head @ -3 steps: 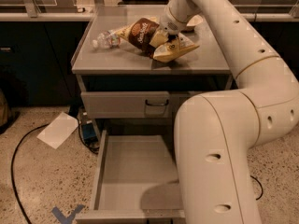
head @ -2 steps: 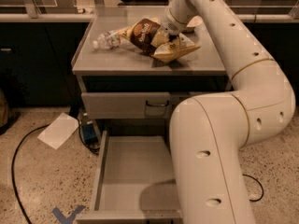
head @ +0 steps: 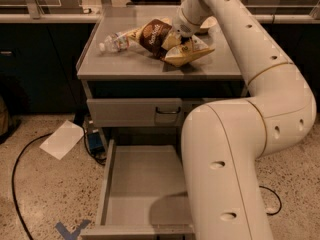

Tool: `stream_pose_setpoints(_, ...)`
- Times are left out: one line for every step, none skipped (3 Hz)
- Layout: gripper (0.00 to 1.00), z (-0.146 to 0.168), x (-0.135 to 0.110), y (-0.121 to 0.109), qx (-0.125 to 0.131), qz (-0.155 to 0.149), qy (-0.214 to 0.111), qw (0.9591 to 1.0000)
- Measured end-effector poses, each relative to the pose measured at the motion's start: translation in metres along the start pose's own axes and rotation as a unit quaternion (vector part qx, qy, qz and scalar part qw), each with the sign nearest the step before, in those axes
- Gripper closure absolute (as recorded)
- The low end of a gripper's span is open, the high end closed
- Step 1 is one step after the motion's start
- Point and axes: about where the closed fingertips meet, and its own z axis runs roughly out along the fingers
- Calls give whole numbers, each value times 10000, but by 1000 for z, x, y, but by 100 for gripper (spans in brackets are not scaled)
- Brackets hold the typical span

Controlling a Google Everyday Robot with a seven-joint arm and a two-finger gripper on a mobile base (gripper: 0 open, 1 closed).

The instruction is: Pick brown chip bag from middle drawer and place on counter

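the brown chip bag (head: 151, 35) stayed on the counter (head: 125, 64). the gripper (head: 176, 34) stayed low over the counter, right by the bag. i could not tell if it gripped.

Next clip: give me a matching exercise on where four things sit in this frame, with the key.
Things
1. brown chip bag
2. middle drawer
3. water bottle
4. white sheet

Places
A. on the floor, left of the cabinet
B. pulled out, low in front of the cabinet
C. on the counter, at the end effector
D. lying on its side, just left of the chip bag

Pairs: 1-C, 2-B, 3-D, 4-A
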Motion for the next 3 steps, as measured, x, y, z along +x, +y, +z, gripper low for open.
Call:
stream_pose_setpoints(35, 0, 0, 0, 0, 0, 0, 10000)
stream_pose_setpoints(12, 0, 0, 0, 0, 0, 0, 10000)
stream_pose_setpoints(0, 0, 0, 0, -1, 0, 0, 10000)
